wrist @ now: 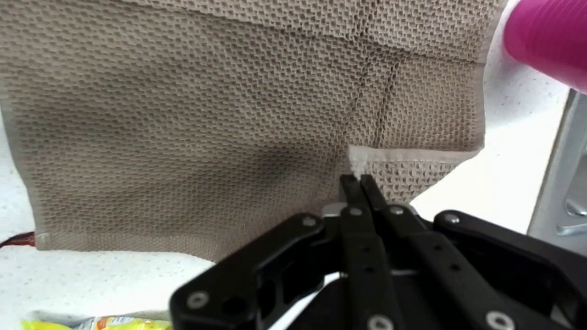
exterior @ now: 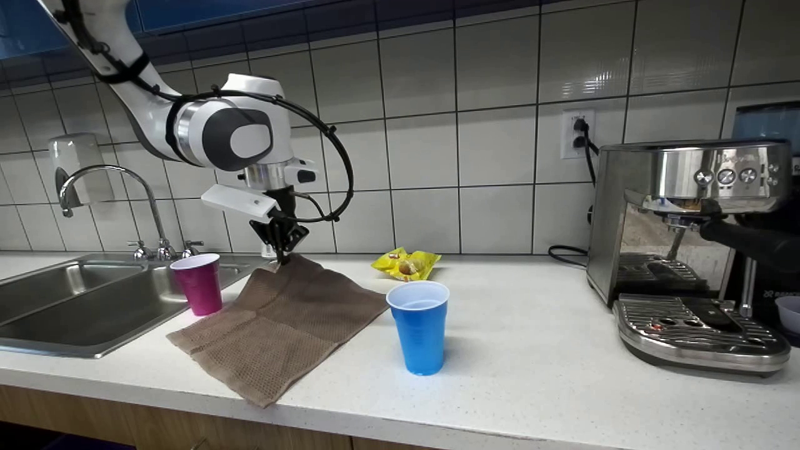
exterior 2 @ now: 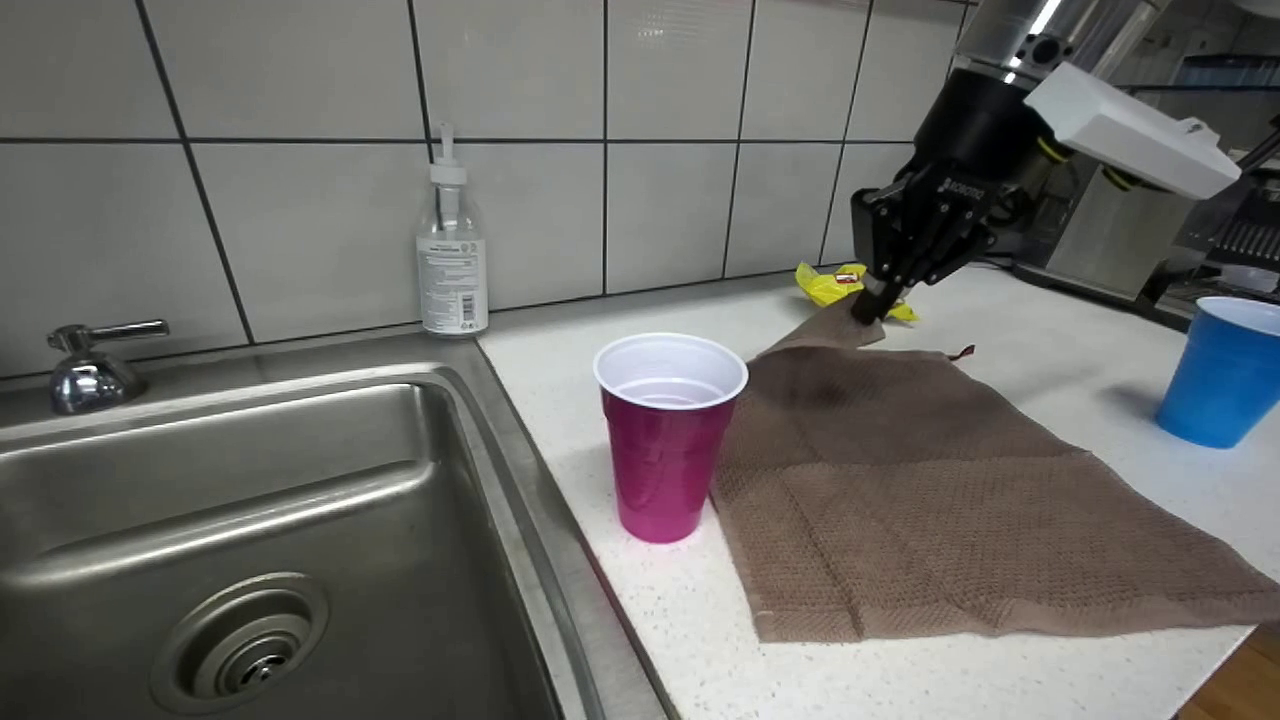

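Avoiding the pink cup (exterior: 200, 289) at left calls for gentle movement; the end effector (exterior: 282, 259), pinching a raised corner of the brown towel (exterior: 284, 325) on the bench (exterior: 353, 378), should grip firmly, clear of the blue cup (exterior: 420, 337).

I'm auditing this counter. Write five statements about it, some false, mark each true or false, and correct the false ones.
The gripper is shut on a corner of the brown cloth. True.
The pink cup stands in the sink. False: it stands on the counter beside the sink.
The blue cup stands upright on the counter. True.
The yellow packet lies on the brown cloth. False: it lies on the counter.
The blue cup is nearer the coffee machine than the pink cup is. True.
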Action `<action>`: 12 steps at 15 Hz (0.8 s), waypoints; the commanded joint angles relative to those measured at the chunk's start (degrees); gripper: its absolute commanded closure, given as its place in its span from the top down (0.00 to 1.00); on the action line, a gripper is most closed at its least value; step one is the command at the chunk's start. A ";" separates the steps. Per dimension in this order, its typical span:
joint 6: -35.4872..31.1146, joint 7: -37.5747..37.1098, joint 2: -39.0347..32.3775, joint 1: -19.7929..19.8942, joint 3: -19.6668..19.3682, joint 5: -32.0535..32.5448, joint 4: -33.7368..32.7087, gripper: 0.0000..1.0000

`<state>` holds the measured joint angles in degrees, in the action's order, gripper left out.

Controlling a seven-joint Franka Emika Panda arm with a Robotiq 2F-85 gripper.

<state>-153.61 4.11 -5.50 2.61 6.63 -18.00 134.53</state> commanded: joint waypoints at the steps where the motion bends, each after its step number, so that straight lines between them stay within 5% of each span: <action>1: 3.80 2.68 2.13 -0.32 -1.82 -0.49 -0.20 0.01; 12: 11.06 5.73 8.96 -0.39 -5.73 -0.24 2.12 0.01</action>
<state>-146.13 7.66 -0.65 2.61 2.07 -17.99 134.84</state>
